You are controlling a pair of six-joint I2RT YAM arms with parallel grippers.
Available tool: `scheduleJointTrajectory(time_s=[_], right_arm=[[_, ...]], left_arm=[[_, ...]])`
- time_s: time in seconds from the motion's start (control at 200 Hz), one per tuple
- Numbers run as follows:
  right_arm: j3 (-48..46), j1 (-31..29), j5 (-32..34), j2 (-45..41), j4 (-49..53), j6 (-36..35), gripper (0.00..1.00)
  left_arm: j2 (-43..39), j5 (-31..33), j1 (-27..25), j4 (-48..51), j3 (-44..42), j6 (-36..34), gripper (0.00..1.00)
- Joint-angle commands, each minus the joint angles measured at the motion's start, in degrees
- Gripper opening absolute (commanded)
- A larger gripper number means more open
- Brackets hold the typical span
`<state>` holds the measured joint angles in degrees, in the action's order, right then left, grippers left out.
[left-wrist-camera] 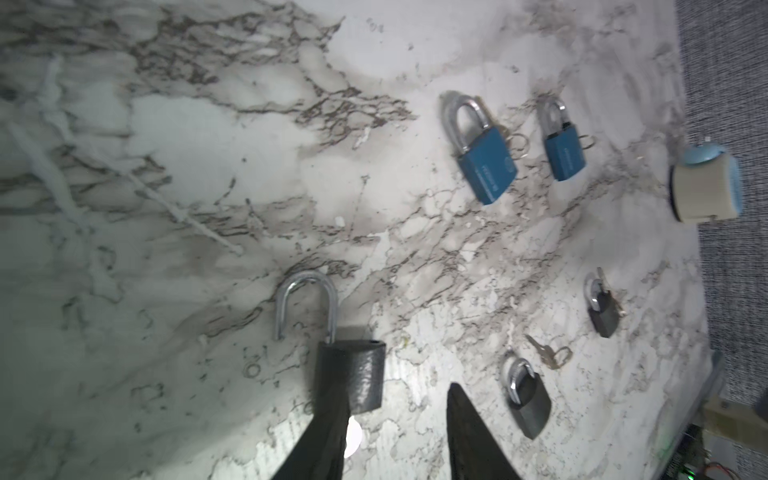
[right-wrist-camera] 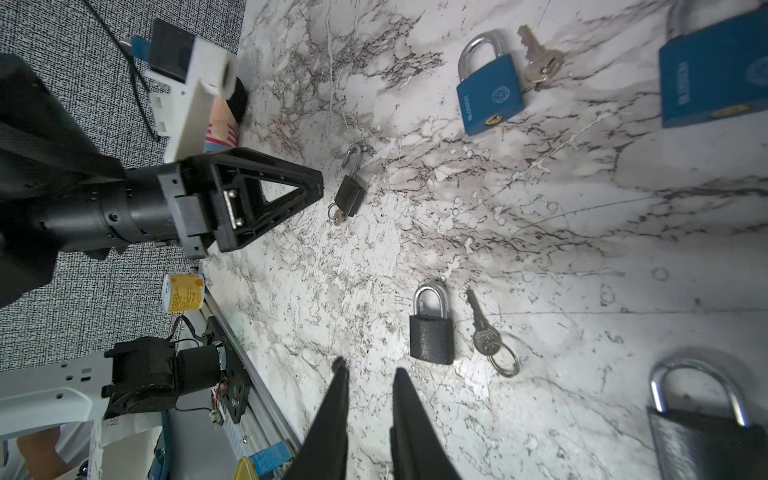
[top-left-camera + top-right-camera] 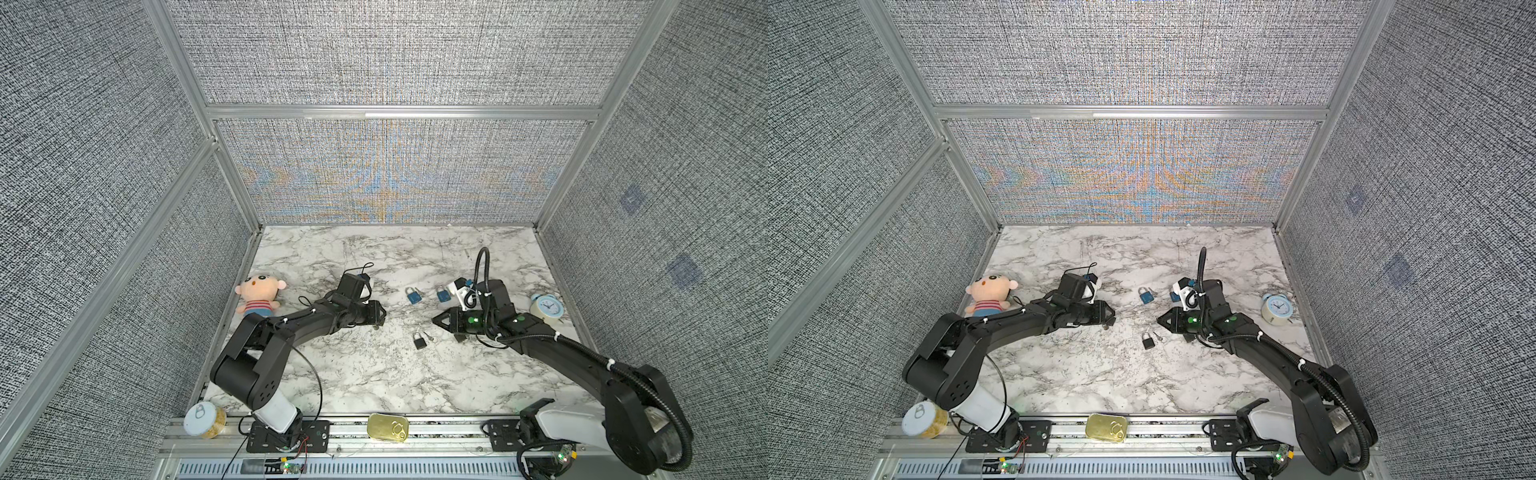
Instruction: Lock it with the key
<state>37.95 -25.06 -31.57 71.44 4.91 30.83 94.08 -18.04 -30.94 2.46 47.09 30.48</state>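
Open-shackle black padlock (image 1: 353,380) lies on the desk (image 3: 374,374), key (image 2: 337,215) at its base, left of frame centre in both top views. My left gripper (image 1: 392,374) is right by it, jaws partly open, no clamp. My right gripper (image 2: 370,365): narrow gap, empty.

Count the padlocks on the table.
5: two blue padlocks side by side; black padlock mid-table; second black padlock by right hand; open padlock at left hand. Arms may hide more.

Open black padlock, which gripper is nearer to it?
Left. The left gripper sits right beside the open black padlock; the right gripper is clearly farther away.
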Motion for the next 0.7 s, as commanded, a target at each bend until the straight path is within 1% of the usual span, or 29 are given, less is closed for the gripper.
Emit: scheduleJointTrajectory(time_s=[0.0, 0.18, 0.535, 0.58, 0.63, 0.695], right_arm=[[0.1, 0.2, 0.7, -0.2, 1.3, -0.9, 0.21], [-0.2, 0.4, 0.4, 0.0, 1.3, -1.2, 0.21], [0.6, -0.1, 0.7, 0.8, 0.5, -0.7, 0.22], [1.0, -0.7, 1.4, 1.1, 0.3, -0.4, 0.22], [1.6, -1.7, 2.5, 1.8, 0.0, 0.1, 0.22], [2.2, -3.1, 3.2, 3.2, -1.5, 1.0, 0.23]], left_arm=[[1.4, 4.1, -0.4, 4.1, 1.1, -1.8, 0.43], [1.9, 6.9, -1.2, 6.2, 2.8, -2.6, 0.43], [-0.4, 8.1, -1.4, 8.0, 3.4, -3.4, 0.43], [-1.0, 8.9, -1.4, 8.7, 3.6, -3.3, 0.43], [-1.2, 10.6, -1.2, 11.7, 4.8, -2.0, 0.43], [-1.4, 12.7, -1.2, 14.7, 6.2, -2.7, 0.43]])
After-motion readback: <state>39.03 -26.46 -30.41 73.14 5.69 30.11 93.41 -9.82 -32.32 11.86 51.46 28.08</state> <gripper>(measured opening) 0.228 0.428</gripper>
